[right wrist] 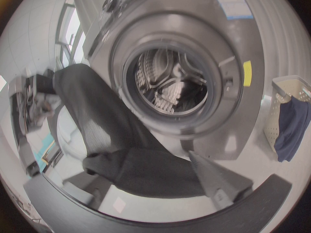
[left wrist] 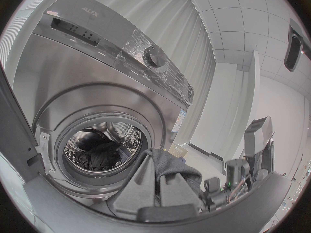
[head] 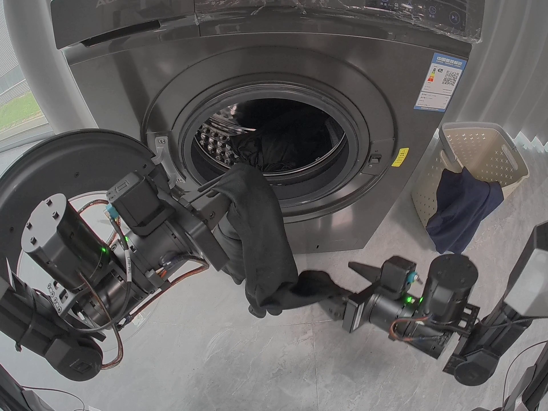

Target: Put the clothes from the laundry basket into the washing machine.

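The washing machine (head: 342, 75) stands with its door (head: 63, 166) swung open to the left. Black clothes (head: 279, 144) lie in the drum. My left gripper (head: 220, 198) is at the lower left of the drum opening, shut on the top of a long black garment (head: 260, 241); its fingers (left wrist: 145, 185) pinch the cloth (left wrist: 171, 165). The garment hangs down and across to my right gripper (head: 342, 292), low in front of the machine. That gripper (right wrist: 149, 185) stands open, one finger (right wrist: 220, 182) bare and the cloth (right wrist: 145, 172) draped over the other side. A navy garment (head: 459, 212) hangs over the laundry basket (head: 485, 144).
The basket stands on the grey floor (head: 228, 361) at the machine's right side, against white curtains (head: 514, 41). The open door takes up the room on the left. Between my two arms, in front of the machine, lies bare floor.
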### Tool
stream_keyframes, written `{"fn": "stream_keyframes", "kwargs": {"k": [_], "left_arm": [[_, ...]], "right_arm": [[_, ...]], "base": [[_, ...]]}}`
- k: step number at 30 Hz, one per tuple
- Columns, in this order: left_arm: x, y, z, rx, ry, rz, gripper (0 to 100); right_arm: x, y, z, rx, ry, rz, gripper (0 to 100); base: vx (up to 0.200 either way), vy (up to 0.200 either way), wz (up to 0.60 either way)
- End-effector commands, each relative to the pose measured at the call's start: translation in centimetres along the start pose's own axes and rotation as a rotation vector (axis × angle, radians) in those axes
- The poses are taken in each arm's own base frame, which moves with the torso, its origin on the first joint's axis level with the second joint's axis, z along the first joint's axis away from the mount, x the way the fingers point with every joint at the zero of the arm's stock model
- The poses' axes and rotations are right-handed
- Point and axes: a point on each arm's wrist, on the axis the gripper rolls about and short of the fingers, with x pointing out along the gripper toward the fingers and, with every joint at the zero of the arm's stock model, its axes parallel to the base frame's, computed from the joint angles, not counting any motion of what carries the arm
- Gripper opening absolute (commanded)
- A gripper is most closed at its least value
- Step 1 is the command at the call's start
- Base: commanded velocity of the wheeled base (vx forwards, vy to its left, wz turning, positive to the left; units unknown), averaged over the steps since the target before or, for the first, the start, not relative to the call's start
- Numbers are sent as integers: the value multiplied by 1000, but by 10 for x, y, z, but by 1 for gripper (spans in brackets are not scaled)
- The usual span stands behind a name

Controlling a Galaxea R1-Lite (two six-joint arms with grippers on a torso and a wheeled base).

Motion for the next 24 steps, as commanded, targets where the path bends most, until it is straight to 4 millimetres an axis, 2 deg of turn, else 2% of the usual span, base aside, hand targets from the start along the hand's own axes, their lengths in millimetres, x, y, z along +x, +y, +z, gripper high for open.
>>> {"fn": "stream_keyframes", "kwargs": {"k": [1,6,11,16,24], "left_arm": [[2,0,4,2,-20,-2,0],[2,-2,6,5,-25,-10,0],[1,-7,8,-3,-30,-29,0],[-4,-18,13,-15,-42,-85,0],[-7,-20,16,-16,-45,-109,0]], "right_arm": [[-8,3,-47,-43,192,12,100],[-14,3,-54,-46,208,21,100],[-5,6,-47,-38,142,39,100],[16,18,-30,-25,34,75,100],[53,19,-24,-14,-54,69,100]], "base": [[0,0,0],[0,0,0],[0,0,0],[0,0,0],[0,0,0]]}}
